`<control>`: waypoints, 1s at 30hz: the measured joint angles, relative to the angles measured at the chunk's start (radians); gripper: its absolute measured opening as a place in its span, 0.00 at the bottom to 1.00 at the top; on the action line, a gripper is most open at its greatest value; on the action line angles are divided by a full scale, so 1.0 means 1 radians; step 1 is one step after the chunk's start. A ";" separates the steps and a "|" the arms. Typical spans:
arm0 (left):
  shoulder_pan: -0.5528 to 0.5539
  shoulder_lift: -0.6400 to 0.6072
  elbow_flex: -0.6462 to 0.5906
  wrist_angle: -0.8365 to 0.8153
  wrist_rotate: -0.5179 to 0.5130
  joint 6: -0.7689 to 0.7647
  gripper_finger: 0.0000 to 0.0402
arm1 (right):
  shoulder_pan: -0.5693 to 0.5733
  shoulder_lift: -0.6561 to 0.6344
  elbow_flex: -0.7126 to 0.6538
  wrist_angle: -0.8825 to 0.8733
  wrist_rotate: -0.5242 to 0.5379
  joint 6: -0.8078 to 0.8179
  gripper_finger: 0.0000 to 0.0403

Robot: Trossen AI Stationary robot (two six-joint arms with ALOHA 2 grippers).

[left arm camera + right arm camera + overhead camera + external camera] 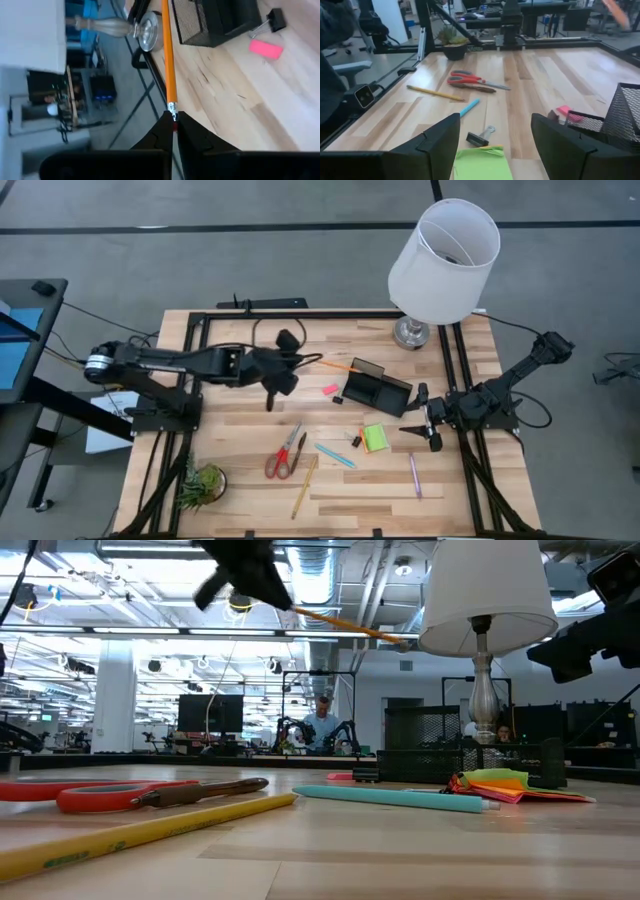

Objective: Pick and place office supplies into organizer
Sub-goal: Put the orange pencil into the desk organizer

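1. The left gripper (298, 362) is raised above the table (240, 480), a little way from its far edge and left of the organizer (378, 392). Its fingers (195, 145) are pinched shut on the eraser end of an orange pencil (338, 364), which sticks out level toward the organizer.
2. The organizer sits near the far right corner of the table, just in front of the lamp (443, 252).
3. The right gripper (424, 425) hovers above the right edge of the table, beside the organizer, with its jaws spread wide and nothing between them.
4. A pink eraser (330, 389) lies just left of the organizer, and a lime green sticky-note pad (375, 437) lies in front of it, with a binder clip (355, 440) beside the pad.
5. Toward the near edge lie the red-handled scissors (284, 454), a teal pen (334, 455), a yellow pencil (305, 486) and a purple pen (415, 476).
6. A small plant (203, 483) stands at the near left corner.
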 joint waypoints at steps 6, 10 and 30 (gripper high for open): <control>0.045 0.159 -0.001 0.169 -0.117 0.228 0.00 | 0.000 -0.001 0.000 -0.002 -0.005 0.002 0.59; 0.045 0.219 0.000 0.288 -0.173 0.346 0.00 | 0.000 -0.001 0.000 -0.010 -0.005 0.002 0.59; 0.019 0.250 -0.001 0.370 -0.254 0.538 0.00 | 0.000 -0.001 0.000 -0.026 -0.006 0.002 0.59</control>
